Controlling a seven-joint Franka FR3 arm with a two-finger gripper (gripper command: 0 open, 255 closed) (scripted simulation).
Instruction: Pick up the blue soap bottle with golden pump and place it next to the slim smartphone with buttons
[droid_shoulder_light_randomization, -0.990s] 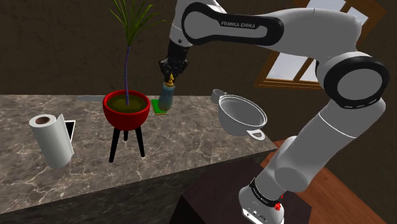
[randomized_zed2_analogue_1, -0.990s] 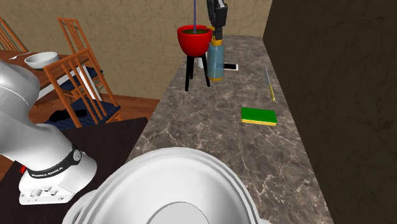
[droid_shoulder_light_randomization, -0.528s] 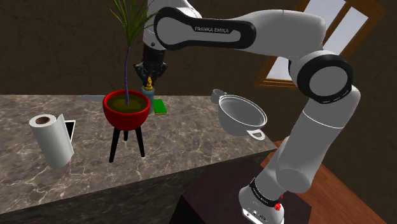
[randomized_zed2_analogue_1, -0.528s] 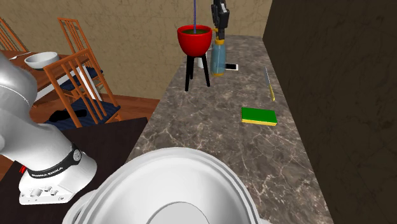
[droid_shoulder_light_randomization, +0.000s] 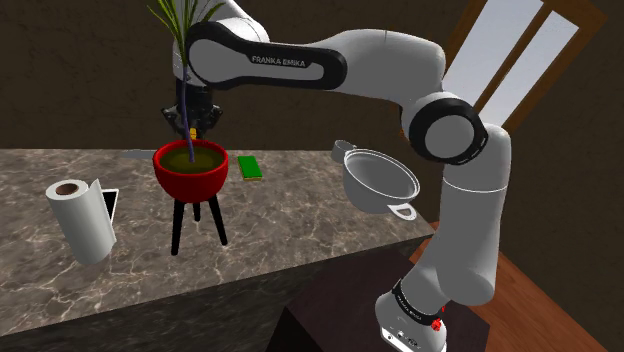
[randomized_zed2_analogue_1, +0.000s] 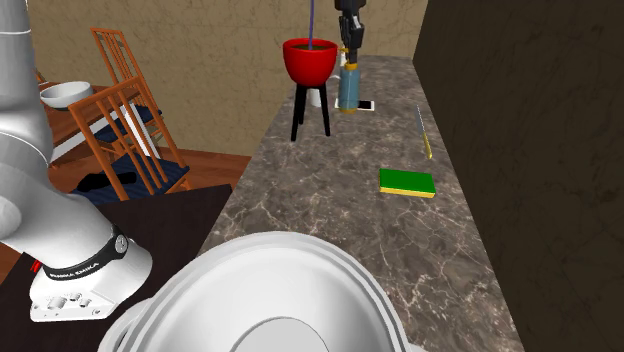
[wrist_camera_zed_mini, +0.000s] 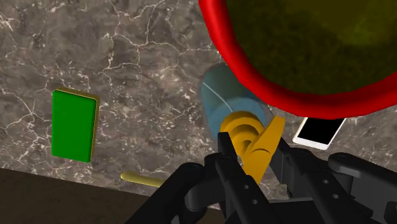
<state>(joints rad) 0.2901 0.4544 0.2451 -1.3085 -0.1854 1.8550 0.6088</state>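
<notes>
— Blue soap bottle with a golden pump (randomized_zed2_analogue_1: 349, 88): where is it?

— It hangs upright from the all-black gripper (randomized_zed2_analogue_1: 349, 45), at the far end of the grey veined marble counter (randomized_zed2_analogue_1: 340, 230). It is between the round red plant pot on black legs (randomized_zed2_analogue_1: 310, 60) and the slim white-edged smartphone with a dark screen (randomized_zed2_analogue_1: 365, 105). I cannot tell whether its base touches the stone.

— Does the shoulder view show as much?

— Less. The red pot (droid_shoulder_light_randomization: 192, 170) hides the bottle's body, and a gold bit of the pump (droid_shoulder_light_randomization: 191, 131) peeks out under the gripper (droid_shoulder_light_randomization: 190, 120). But that view shows the smartphone (droid_shoulder_light_randomization: 110, 203) tucked behind a white paper towel roll (droid_shoulder_light_randomization: 80, 215).

— And the wrist view?

— It looks straight down the bottle (wrist_camera_zed_mini: 222, 102), whose body is pale blue with the pump on top. The pot's red rim (wrist_camera_zed_mini: 286, 89) is just beside it. The smartphone (wrist_camera_zed_mini: 320, 130) lies near, partly covered by that rim.

— The fingers?

— They are nearly closed. The two black fingers (wrist_camera_zed_mini: 236, 184) clasp the golden pump between them.

— Any writing?

— "FRANKA EMIKA" in white on the arm's dark joint (droid_shoulder_light_randomization: 285, 62). The letters on the black band at the arm's foot (randomized_zed2_analogue_1: 85, 262) are too small for me to read.

— What else is on the counter?

— A flat green pad with a yellow underside (randomized_zed2_analogue_1: 407, 182), a thin yellow-handled tool (randomized_zed2_analogue_1: 425, 135) near the wall, and a white pan (droid_shoulder_light_randomization: 380, 180).
</notes>
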